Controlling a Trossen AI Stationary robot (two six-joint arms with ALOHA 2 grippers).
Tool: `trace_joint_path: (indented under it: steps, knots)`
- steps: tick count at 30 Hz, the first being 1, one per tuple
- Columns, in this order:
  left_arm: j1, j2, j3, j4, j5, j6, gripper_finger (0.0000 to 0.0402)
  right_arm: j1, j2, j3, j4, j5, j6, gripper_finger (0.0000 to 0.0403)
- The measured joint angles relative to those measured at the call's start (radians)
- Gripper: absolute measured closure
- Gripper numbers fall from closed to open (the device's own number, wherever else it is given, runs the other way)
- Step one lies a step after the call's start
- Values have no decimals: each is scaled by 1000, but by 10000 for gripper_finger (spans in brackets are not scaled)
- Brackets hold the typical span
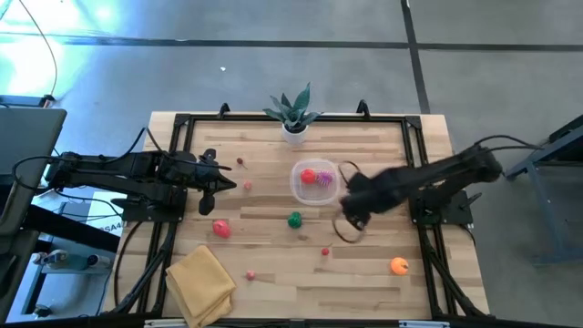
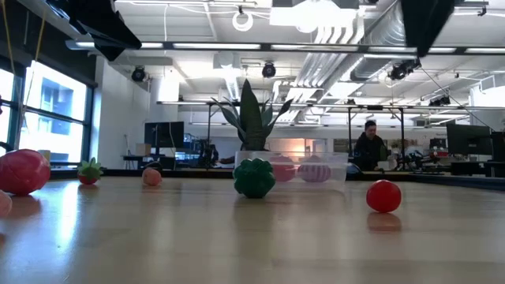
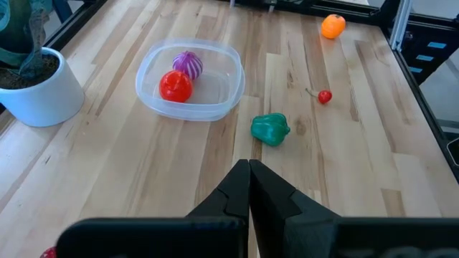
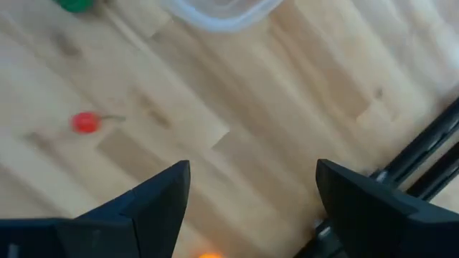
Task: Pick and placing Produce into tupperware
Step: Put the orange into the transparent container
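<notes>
The clear tupperware point(image 1: 314, 182) point(image 3: 190, 79) sits mid-table with a red piece point(image 3: 175, 86) and a purple striped piece point(image 3: 188, 63) inside. Loose produce lies on the wood: a green pepper point(image 1: 294, 220) point(image 3: 270, 129), a small red cherry point(image 1: 325, 251) point(image 4: 85, 122), an orange piece point(image 1: 399, 266), a bigger red one point(image 1: 221, 228), and a few small pink and brown ones point(image 1: 246, 186). My left gripper point(image 1: 223, 187) point(image 3: 249, 172) is shut, hovering left of the container. My right gripper point(image 1: 351, 217) point(image 4: 251, 179) is open above bare wood, just right of the container.
A potted plant in a white pot point(image 1: 293, 118) stands at the far edge behind the container. A folded yellow cloth point(image 1: 200, 282) lies at the near left corner. A black frame point(image 1: 419, 155) borders the table. A person point(image 2: 368, 146) sits in the room beyond.
</notes>
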Motion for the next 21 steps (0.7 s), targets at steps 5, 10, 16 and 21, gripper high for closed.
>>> trace_joint_path:
  steps: [5,10,16,21]
  knots:
    - [0,0,0,0,0,0,401,185,-59,0,-33,0,309,109]
    - [0,0,0,0,0,0,401,344,-50,0,-33,1,523,109]
    - [0,0,0,0,0,0,401,459,6,0,-33,-16,709,109]
    - [0,0,0,0,0,0,401,530,66,-1,-32,-120,834,109]
